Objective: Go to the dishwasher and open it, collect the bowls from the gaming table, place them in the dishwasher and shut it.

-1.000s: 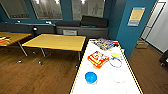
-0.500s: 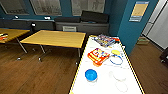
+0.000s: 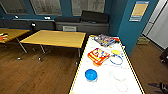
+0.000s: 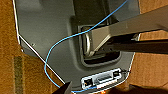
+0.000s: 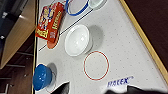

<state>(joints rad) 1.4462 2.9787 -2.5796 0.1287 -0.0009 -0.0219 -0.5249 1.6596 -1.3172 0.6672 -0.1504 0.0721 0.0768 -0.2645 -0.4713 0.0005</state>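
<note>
The gaming table point(image 3: 105, 82) runs long and narrow away from the robot, its white top bounded by a thin yellow-and-dark edge. Bare wooden floor point(image 3: 37, 72) lies open along its left side; on its right a narrower strip of floor runs beside a teal wall point(image 3: 125, 27).

On the near part of the top stands the blue bowl point(image 3: 91, 74), close to the left edge. A white bowl point(image 5: 77, 40) sits toward the middle, just beside a red printed ring point(image 5: 96, 65); in the head view it is a pale blur against the white surface. Farther along lie an orange game box point(image 3: 98, 56), a blue ring point(image 3: 116, 60) and another colourful box point(image 3: 105, 40).

A yellow-topped table point(image 3: 56, 38) stands just left of the far end, with a dark sofa point(image 3: 82, 23) behind.

The dark tips of the right end effector point(image 5: 97, 90) are cut off at the frame edge, so I cannot tell their spread. The same goes for the left end effector, over the robot's grey base point(image 4: 50, 32).
</note>
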